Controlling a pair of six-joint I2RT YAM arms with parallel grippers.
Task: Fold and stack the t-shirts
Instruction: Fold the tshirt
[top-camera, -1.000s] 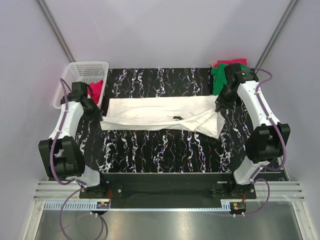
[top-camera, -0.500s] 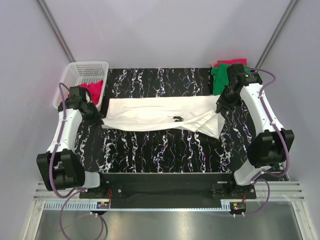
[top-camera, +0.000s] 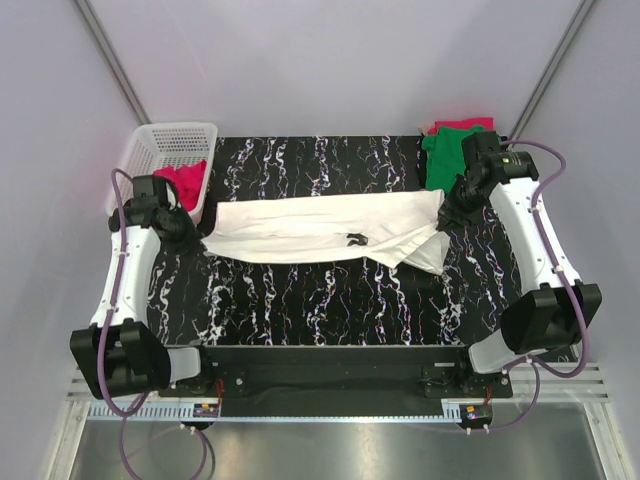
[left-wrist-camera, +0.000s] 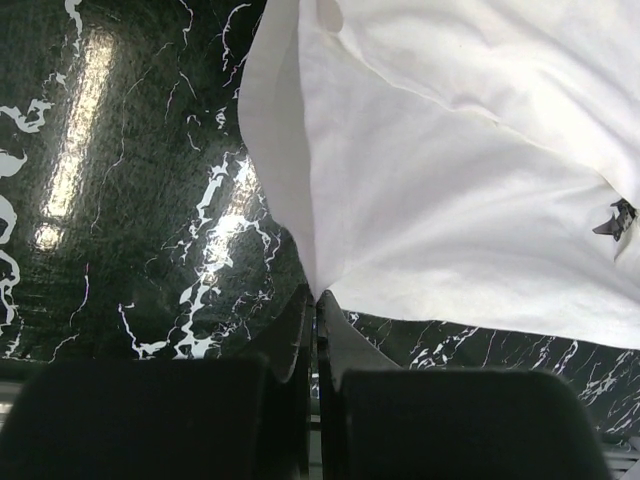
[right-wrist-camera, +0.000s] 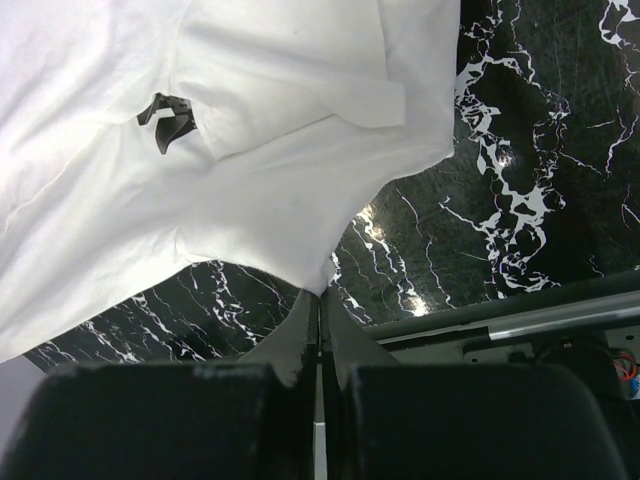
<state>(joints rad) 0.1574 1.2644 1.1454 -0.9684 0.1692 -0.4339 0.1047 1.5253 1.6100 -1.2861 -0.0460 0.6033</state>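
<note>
The white t-shirt (top-camera: 320, 228) is stretched left to right across the black marbled table, lifted at both ends. My left gripper (top-camera: 196, 238) is shut on its left corner; the left wrist view shows the white t-shirt (left-wrist-camera: 450, 190) pinched at the left gripper's (left-wrist-camera: 317, 297) tips. My right gripper (top-camera: 443, 212) is shut on the right end; the right wrist view shows the white t-shirt (right-wrist-camera: 230, 160) pinched at the right gripper's (right-wrist-camera: 320, 297) tips. A green t-shirt (top-camera: 445, 155) lies folded at the back right on a pinkish-red one (top-camera: 462, 124). Another pinkish-red t-shirt (top-camera: 185, 182) lies in the basket.
A white plastic basket (top-camera: 165, 145) stands at the back left corner of the table (top-camera: 320, 310). A small black tag (top-camera: 353, 238) shows on the white shirt. Grey walls close in on both sides.
Both grippers have moved up a little. The white shirt is pulled tauter and flatter between them.
</note>
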